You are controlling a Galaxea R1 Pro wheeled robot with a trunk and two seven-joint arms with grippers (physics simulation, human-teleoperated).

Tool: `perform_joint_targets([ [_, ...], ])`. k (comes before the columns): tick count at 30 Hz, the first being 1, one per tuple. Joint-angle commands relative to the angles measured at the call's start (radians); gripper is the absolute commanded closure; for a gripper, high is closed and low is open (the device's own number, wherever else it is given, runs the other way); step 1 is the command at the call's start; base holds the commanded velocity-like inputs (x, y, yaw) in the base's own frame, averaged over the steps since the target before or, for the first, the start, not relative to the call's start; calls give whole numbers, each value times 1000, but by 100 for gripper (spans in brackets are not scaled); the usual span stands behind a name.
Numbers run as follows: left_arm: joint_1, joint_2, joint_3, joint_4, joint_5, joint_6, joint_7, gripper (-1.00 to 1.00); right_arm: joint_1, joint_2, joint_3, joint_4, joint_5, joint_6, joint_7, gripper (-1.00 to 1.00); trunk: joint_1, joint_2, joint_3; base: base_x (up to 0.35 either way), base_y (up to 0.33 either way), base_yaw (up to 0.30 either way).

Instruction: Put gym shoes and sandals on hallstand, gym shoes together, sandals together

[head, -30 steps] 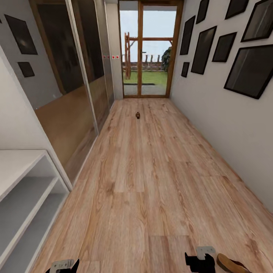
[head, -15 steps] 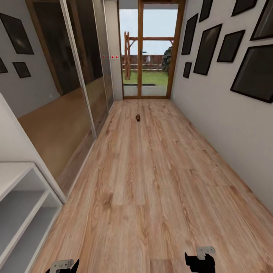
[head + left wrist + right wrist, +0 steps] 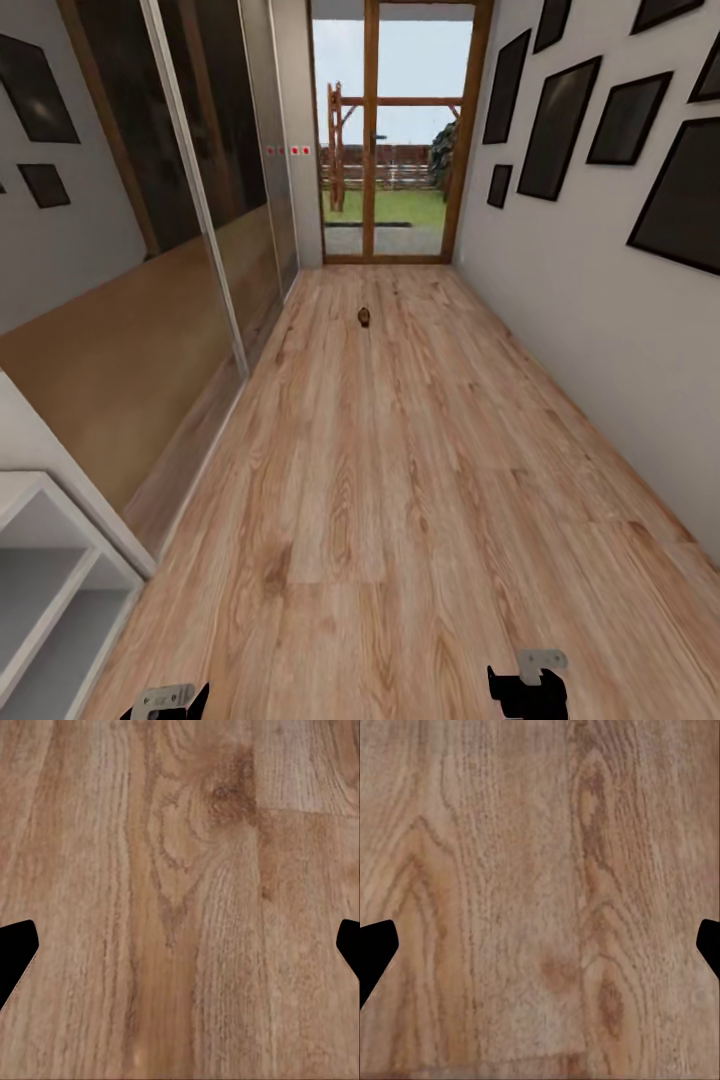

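Head view: the light brown wood-plank corridor floor runs from the lower edge up to a wood-framed glass door at upper centre, with green lawn and a timber frame behind it. A small dark-brown object, apparently one strappy sandal, lies on the planks just above frame centre, well apart from everything else; too small to confirm detail. The pale grey-white hallstand with open shelf tiers shows in part at lower left. Tall dark mirrored sliding panels line the left side; black-framed pictures hang on the white wall at right. The left gripper sits at the lower edge left of centre, the right gripper at the lower edge right of centre.

Left wrist view: bare floor grain; black fingertips stand far apart at both side edges, claw released, nothing held.

Right wrist view: bare planks; black fingertips likewise spread wide, claw released.
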Motion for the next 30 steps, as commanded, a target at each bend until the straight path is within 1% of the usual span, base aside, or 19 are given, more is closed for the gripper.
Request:
perform_joint_targets([
  [1,0,0,5,1,8,0,-10,-100,-1,0,-8,1,11,-3,-3,-100,0,0,-1,339,0,0],
  [30,-1,0,5,2,8,0,-10,-100,0,1,-8,1,11,-3,-3,-100,0,0,-1,339,0,0],
])
